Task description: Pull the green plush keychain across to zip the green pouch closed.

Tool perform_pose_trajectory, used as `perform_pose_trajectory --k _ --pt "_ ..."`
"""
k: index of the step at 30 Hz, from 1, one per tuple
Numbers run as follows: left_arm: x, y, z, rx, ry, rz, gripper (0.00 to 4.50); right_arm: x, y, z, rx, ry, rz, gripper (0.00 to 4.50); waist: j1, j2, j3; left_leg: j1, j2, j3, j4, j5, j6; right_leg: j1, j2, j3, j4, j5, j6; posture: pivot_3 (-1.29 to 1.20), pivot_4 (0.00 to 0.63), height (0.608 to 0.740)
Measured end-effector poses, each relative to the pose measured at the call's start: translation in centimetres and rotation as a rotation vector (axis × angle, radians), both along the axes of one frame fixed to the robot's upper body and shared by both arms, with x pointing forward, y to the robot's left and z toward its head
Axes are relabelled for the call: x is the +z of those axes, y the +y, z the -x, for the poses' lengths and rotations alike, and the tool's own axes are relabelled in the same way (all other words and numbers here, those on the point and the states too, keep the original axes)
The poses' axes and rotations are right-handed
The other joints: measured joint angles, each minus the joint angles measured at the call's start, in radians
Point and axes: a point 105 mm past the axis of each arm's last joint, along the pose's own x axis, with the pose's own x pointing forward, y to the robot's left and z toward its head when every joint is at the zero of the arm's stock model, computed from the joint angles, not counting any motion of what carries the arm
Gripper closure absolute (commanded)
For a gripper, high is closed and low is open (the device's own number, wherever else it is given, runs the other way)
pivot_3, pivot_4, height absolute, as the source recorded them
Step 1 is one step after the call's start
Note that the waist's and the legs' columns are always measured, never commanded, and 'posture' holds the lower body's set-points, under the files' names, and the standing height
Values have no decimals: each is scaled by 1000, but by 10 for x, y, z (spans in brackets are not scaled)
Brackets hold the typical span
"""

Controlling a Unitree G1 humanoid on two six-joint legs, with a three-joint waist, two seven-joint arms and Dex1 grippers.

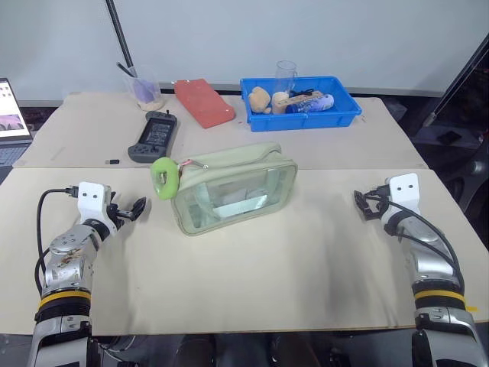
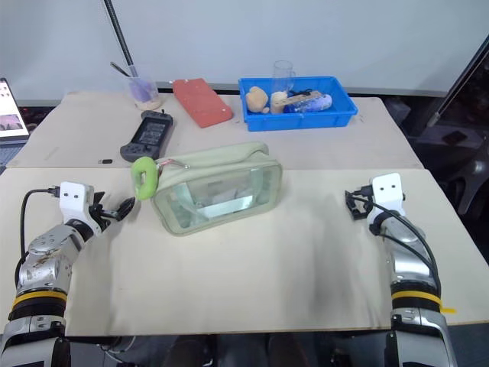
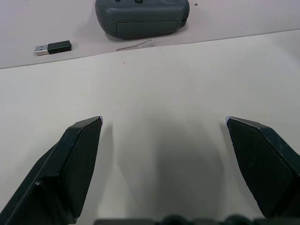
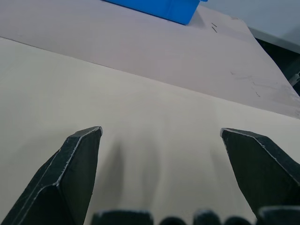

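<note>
The green pouch (image 1: 233,186) lies in the middle of the table, its clear window facing me and its zipper along the top. The green plush keychain (image 1: 164,177), a lime fuzzy ring on a pinkish cord, hangs at the pouch's left end. My left gripper (image 1: 134,208) hovers open just left of the keychain, apart from it. My right gripper (image 1: 361,205) stands open well to the right of the pouch. In the wrist views the left gripper (image 3: 164,123) and the right gripper (image 4: 161,131) have their fingers spread over bare table.
A blue tray (image 1: 299,102) with a tan plush and small items stands at the back right. A flat red case (image 1: 203,102), a grey controller (image 1: 155,136), a cup (image 1: 145,92) and a small USB stick (image 3: 53,48) lie behind. A laptop (image 1: 11,122) sits far left.
</note>
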Motion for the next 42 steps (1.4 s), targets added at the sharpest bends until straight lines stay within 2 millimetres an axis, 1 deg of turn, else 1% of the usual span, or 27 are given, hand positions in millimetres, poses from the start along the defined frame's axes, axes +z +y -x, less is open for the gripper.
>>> perform_pose_trajectory --k 4,7,9,10,12,14,15,16,17,18,19,21,23,25,27,30,32,34,35,37,39,41,42 --pt "1 2 1 -5 0 -3 0 2 0 -1 4 -6 2 12 0 0 0 0 0 0 0 0 0 0 0 0 0 0 0 0 150 740" --pt "12 9 5 -21 -18 21 0 13 -3 -3 30 -18 26 12 -2 0 0 0 0 0 0 0 0 0 0 0 0 0 0 0 150 740" --pt "29 15 8 -37 -37 16 0 30 -5 -6 63 -42 45 12 -4 0 0 -1 0 0 0 0 0 -1 0 0 0 0 0 0 150 740" --pt "41 15 9 -57 -49 6 0 39 -5 -7 86 -51 54 12 -4 0 0 -1 0 0 0 0 0 -1 0 0 0 0 0 0 150 740" --pt "81 11 7 -123 -100 -33 0 64 1 -8 172 -73 49 12 -2 -1 1 -1 0 0 0 0 0 -1 0 0 0 0 0 0 150 740" --pt "134 -6 7 -217 -182 -95 0 91 15 -7 294 -103 46 12 2 -2 1 -2 0 -1 0 0 0 -1 0 0 -1 0 0 0 150 740" --pt "162 -24 8 -293 -227 -138 0 106 23 -4 363 -112 53 12 6 -2 1 -2 -1 -1 0 0 0 -1 0 0 -2 0 0 0 150 740" --pt "182 -40 11 -356 -262 -176 0 118 32 -2 420 -124 51 12 7 -1 1 -2 -1 -1 0 0 0 1 0 0 -5 0 1 0 150 740" --pt "200 -65 15 -448 -293 -215 0 132 44 2 494 -134 48 12 8 0 0 -2 -1 -1 -1 0 0 2 0 0 -8 1 2 0 150 740" --pt "209 -86 18 -525 -302 -242 0 140 55 6 556 -132 44 12 9 0 0 -2 -1 0 -1 0 0 3 0 0 -9 1 2 0 150 740" --pt "213 -106 21 -603 -296 -263 0 147 66 11 620 -129 36 12 9 0 0 -2 -1 0 -1 0 0 3 0 0 -9 1 2 0 150 740" --pt "210 -143 26 -743 -257 -300 0 157 89 23 743 -115 29 12 9 0 0 -3 0 0 -1 -1 1 3 0 0 -9 1 3 0 150 740" --pt "202 -173 35 -867 -215 -352 0 163 106 34 826 -106 48 12 11 0 0 -3 0 -1 -1 -1 2 2 1 0 -9 1 3 0 150 740" --pt "189 -195 44 -964 -176 -424 0 166 120 43 877 -100 59 12 7 0 0 -3 0 -1 -1 -2 2 1 1 0 -9 1 3 0 150 740" --pt "173 -207 48 -1018 -137 -490 0 168 129 51 913 -97 56 12 5 0 1 -3 0 -1 -1 -2 3 0 2 0 -8 1 2 0 150 740" --pt "148 -214 50 -1058 -83 -609 0 167 149 70 992 -81 56 12 6 0 1 -3 1 -1 -1 -1 3 0 2 0 -7 0 2 0 150 740" --pt "140 -214 49 -1060 -70 -673 0 167 159 80 1032 -75 75 12 9 0 1 -4 0 -1 0 -1 3 0 2 0 -8 0 2 0 150 740" --pt "138 -215 48 -1062 -79 -721 0 169 164 87 1057 -76 91 12 15 0 1 -4 0 -1 0 -1 3 0 1 0 -8 0 1 0 150 740" --pt "136 -215 48 -1062 -83 -741 250 169 167 89 1064 -76 96 2 19 0 1 -4 0 -1 0 -1 3 0 1 0 -9 -1 0 0 150 740" --pt "132 -215 46 -1065 -91 -790 901 168 169 90 1060 -69 102 0 26 0 1 -4 0 0 0 -1 3 0 1 0 -8 -3 -4 0 150 740" --pt "127 -215 44 -1065 -87 -814 1838 166 171 89 1054 -61 104 0 29 0 1 -4 0 0 1 -1 3 0 1 0 -8 -3 -4 0 150 740" --pt "126 -215 41 -1065 -94 -825 2881 163 173 88 1054 -53 106 0 31 0 1 -4 0 0 1 -1 3 0 1 0 -8 -3 -4 0 150 740" --pt "125 -215 40 -1063 -95 -832 3318 163 173 89 1054 -53 107 0 31 0 1 -4 0 0 1 -1 3 0 1 0 -8 -3 -4 0 150 740"
